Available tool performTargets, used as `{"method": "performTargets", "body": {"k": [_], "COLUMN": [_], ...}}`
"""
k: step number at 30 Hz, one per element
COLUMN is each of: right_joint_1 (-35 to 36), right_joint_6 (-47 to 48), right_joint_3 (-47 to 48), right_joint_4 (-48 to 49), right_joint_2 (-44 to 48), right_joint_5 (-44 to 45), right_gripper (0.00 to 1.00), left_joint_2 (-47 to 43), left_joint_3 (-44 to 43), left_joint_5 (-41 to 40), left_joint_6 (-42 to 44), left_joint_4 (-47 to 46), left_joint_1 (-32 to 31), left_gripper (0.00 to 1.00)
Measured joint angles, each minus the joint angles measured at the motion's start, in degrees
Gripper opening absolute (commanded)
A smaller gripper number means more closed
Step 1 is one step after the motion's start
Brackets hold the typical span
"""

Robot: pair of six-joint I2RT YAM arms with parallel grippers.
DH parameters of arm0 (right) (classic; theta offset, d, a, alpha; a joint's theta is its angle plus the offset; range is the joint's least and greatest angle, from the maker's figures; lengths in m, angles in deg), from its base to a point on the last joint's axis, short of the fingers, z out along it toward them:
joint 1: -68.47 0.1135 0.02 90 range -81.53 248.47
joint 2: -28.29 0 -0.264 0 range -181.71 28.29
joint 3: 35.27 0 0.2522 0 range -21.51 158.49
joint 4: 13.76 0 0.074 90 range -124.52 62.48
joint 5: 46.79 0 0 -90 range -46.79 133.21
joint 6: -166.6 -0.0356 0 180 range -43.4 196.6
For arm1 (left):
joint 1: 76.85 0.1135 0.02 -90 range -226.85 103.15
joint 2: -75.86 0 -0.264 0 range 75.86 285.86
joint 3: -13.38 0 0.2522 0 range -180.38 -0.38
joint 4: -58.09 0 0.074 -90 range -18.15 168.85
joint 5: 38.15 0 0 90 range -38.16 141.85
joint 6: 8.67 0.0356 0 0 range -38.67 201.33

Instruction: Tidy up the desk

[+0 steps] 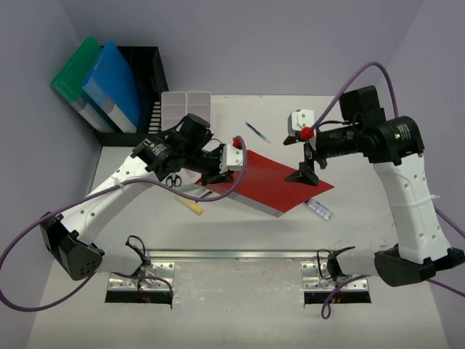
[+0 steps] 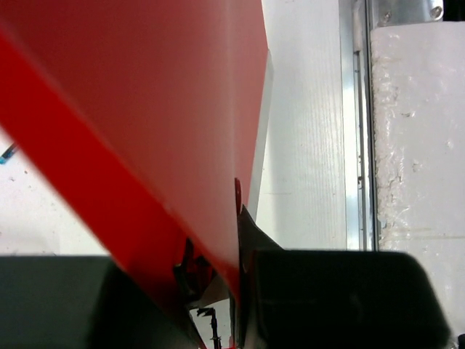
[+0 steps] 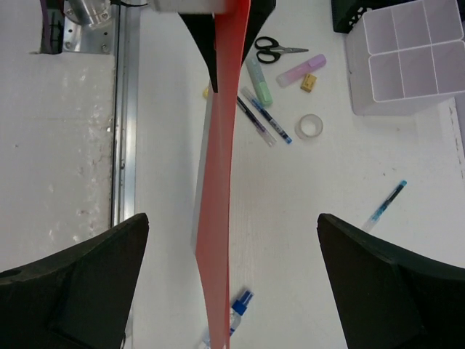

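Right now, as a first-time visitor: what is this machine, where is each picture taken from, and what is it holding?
Two robot arms work at a white desk. One picture looks down from above; the other two come from cameras on the wrists. The left tool is shut on one end of a red folder. The right tool stands open astride the other end, gripping nothing. Scissors, pens, a tape roll and a white compartment tray lie nearby.

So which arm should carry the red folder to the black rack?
Left, probably. The left end effector is shut on the red folder, and the black rack stands on that side; the right end effector is open.
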Motion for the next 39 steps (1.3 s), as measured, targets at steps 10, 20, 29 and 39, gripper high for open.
{"method": "performTargets", "body": {"k": [10, 20, 29, 39], "right_joint_1": [5.78, 6.88, 7.48, 2.79], "right_joint_6": [-3.18, -8.80, -11.42, -16.82], "right_joint_3": [-0.52, -1.13, -4.56, -21.87], "right_joint_4": [0.12, -0.17, 1.23, 14.88], "right_joint_2": [-10.72, -13.59, -12.53, 0.63], "right_joint_5": [8.64, 7.95, 4.53, -1.35], "right_gripper": [0.95, 0.33, 0.00, 0.00], "left_joint_2": [1.84, 1.82, -1.34, -11.85], "left_joint_3": [0.00, -0.02, 2.62, 9.25], "left_joint_5": [-1.26, -1.53, -1.60, -1.97], "left_joint_6": [1.88, 1.05, -5.07, -35.18], "left_joint_4": [-0.32, -1.33, -9.61, -27.01], "left_joint_1": [-0.26, -0.94, -0.90, 25.49], "left_gripper": [0.00, 0.17, 0.67, 1.00]}}
